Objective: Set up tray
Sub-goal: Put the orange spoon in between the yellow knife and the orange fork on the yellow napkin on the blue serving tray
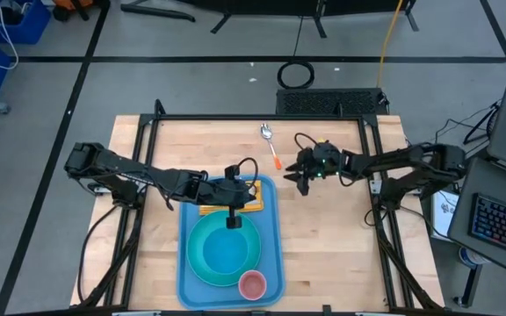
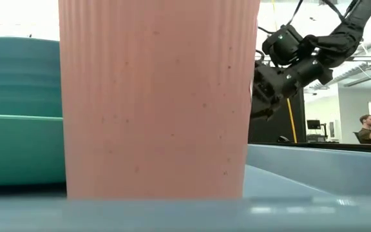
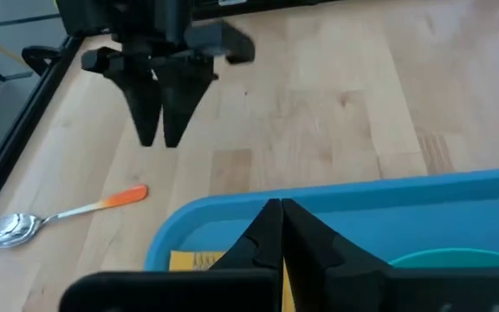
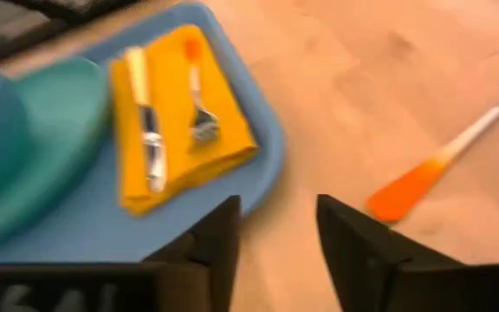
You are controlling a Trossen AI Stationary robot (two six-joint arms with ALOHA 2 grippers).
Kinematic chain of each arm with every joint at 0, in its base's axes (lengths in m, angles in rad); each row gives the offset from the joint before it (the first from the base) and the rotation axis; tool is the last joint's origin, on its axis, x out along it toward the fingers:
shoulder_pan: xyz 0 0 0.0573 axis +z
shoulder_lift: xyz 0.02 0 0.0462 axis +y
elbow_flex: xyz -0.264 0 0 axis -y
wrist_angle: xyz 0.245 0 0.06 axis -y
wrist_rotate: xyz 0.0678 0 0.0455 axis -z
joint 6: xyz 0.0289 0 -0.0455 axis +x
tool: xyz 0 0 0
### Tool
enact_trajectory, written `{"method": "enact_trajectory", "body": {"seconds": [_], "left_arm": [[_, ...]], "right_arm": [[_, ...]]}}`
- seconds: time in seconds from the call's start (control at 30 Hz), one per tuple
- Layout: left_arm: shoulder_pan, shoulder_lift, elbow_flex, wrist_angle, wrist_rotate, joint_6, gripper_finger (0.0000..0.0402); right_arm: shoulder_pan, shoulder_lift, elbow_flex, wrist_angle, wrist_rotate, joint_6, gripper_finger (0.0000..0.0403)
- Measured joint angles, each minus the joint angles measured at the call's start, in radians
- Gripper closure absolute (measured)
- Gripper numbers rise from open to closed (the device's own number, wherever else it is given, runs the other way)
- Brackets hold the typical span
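Note:
The light-blue tray [image 1: 271, 230] lies on the wooden table. On it rest a turquoise plate and bowl [image 1: 225, 247], a pink cup [image 1: 251, 283] at the near right corner, and a yellow napkin [image 1: 246, 204] that carries a knife [image 4: 148, 130] and a fork [image 4: 199, 111]. A spoon [image 1: 271, 145] with an orange handle lies on the table beyond the tray. My left gripper [image 1: 233, 223] hovers shut over the tray's far half and holds nothing. My right gripper [image 1: 300, 181] is open above the table, just right of the tray's far right corner and the spoon.
In the low view the pink cup [image 2: 156, 96] fills the foreground and hides my left arm. The black frame rails [image 1: 262, 118] run along the table's far, left and right sides. Bare wood lies right of the tray. A person [image 2: 368, 127] sits in the room behind.

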Motion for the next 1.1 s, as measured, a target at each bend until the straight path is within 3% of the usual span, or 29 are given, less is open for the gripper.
{"method": "enact_trajectory", "body": {"seconds": [0.17, 0.3, 0.5, 0.67, 0.83, 1.1], "left_arm": [[0.001, 0.000, 0.000, 0.006, 0.000, 0.000, 0.0380], [0.001, 0.000, 0.000, 0.006, 0.000, -0.016, 0.0376], [-0.016, 0.000, 0.000, 0.005, 0.000, -0.041, 0.0398], [-0.034, 0.000, 0.000, -0.001, 0.000, -0.045, 0.0383], [-0.047, 0.000, 0.000, -0.002, -0.001, -0.059, 0.0381], [-0.063, 0.000, 0.000, -0.010, -0.001, -0.074, 0.0390]], "right_arm": [[-0.005, 0.068, 0.000, 0.071, 0.131, -0.093, 0.0195], [-0.037, 0.147, 0.064, 0.049, 0.138, -0.059, 0.0172], [-0.089, 0.275, 0.201, -0.032, 0.138, -0.092, 0.0171], [-0.134, 0.364, 0.310, -0.043, 0.127, -0.096, 0.0173], [-0.162, 0.449, 0.455, -0.231, 0.135, -0.097, 0.0168], [-0.211, 0.512, 0.531, -0.327, 0.133, -0.089, 0.0177]]}}
